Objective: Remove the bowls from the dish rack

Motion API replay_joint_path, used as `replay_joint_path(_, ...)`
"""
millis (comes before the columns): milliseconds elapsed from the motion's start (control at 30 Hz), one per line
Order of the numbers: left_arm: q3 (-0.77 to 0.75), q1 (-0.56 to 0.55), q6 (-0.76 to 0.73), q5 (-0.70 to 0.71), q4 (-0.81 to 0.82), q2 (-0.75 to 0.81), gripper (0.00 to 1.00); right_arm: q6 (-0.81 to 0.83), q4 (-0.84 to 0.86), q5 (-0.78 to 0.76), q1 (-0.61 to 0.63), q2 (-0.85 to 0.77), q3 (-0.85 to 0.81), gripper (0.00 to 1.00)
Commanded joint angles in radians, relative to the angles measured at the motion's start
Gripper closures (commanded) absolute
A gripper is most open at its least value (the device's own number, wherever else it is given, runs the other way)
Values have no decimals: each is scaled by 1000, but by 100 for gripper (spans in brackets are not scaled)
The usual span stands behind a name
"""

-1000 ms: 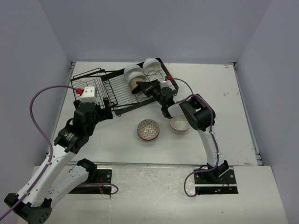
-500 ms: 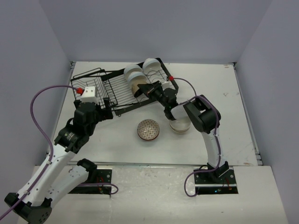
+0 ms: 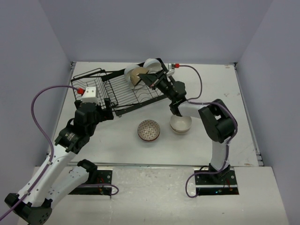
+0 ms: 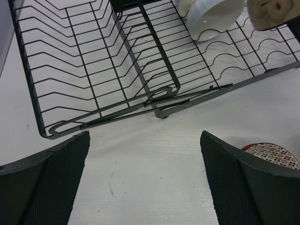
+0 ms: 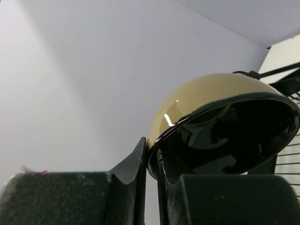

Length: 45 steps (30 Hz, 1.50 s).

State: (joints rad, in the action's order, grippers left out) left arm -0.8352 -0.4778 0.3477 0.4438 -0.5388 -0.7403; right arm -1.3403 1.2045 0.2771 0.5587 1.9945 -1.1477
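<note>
- Pinches the rim of the tan bowl (image 5: pixel 206 93) in the right gripper (image 3: pixel 149 78), fingers (image 5: pixel 126 168) shut down to a thin slit around it.
- Holds that bowl tilted over the far end of the dish rack (image 3: pixel 101 86), lifted above the white bowls (image 3: pixel 151 64) in the tray, clear of the wires.
- Hangs the left gripper (image 3: pixel 107 111) wide open and empty over bare table (image 3: pixel 234 117), just short of the rack's near edge.
- Finds open room on the table's right half and along its near strip; meets walls (image 3: pixel 42 56) close on the left, far and right sides.
- Has, near the rack's front, a patterned bowl (image 3: pixel 148 130) and a lone white bowl (image 3: pixel 180 124) just beside each other, the latter partly under the right arm.
- Shows only in the right wrist view the bowl's glossy dark inside and the pinch itself.
- Shows only in the left wrist view the rack's near frame up close, with one white bowl lying on its side on the curved dividers.
</note>
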Motion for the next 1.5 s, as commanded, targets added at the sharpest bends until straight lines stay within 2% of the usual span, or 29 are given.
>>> replay_joint_path(0, 10, 11, -19, -10, 40, 1, 0, 116, 118, 71, -10, -199, 31, 100)
replay_joint_path(33, 8, 11, -19, -8, 40, 1, 0, 157, -14, 95, -10, -248, 43, 100)
replay_joint_path(100, 8, 11, -19, -7, 39, 2, 0, 345, -252, 102, -10, -428, 45, 100)
replay_joint_path(133, 8, 11, -19, -2, 39, 5, 0, 427, -621, 43, -5, -494, 19, 100)
replay_joint_path(167, 8, 11, -18, -1, 37, 7, 0, 614, -865, -23, 7, -593, -98, 100)
replay_joint_path(200, 7, 11, -18, 1, 36, 9, 0, 709, -1055, -100, 36, -624, -154, 100)
replay_joint_path(233, 7, 11, -18, 1, 36, 12, 0, 778, -1358, -171, 49, -647, -203, 100)
replay_joint_path(267, 7, 11, -18, -1, 36, 13, 0, 850, -1501, -265, 50, -667, -289, 100)
replay_joint_path(300, 5, 11, -18, -1, 36, 13, 0, 874, -1715, -312, 52, -675, -319, 100)
replay_joint_path(467, 2, 15, -18, -2, 33, 18, 0, 938, -2204, -505, 55, -662, -414, 100)
replay_joint_path(800, 11, 16, -16, -16, 34, 27, 0, 940, -2453, -670, 181, -586, -377, 100)
replay_joint_path(1167, 13, 16, -18, -31, 39, 33, 0, 969, -2404, -720, 251, -381, -366, 100)
replay_joint_path(1467, 13, 16, -19, -40, 42, 38, 0, 974, -2334, -733, 257, -315, -368, 100)
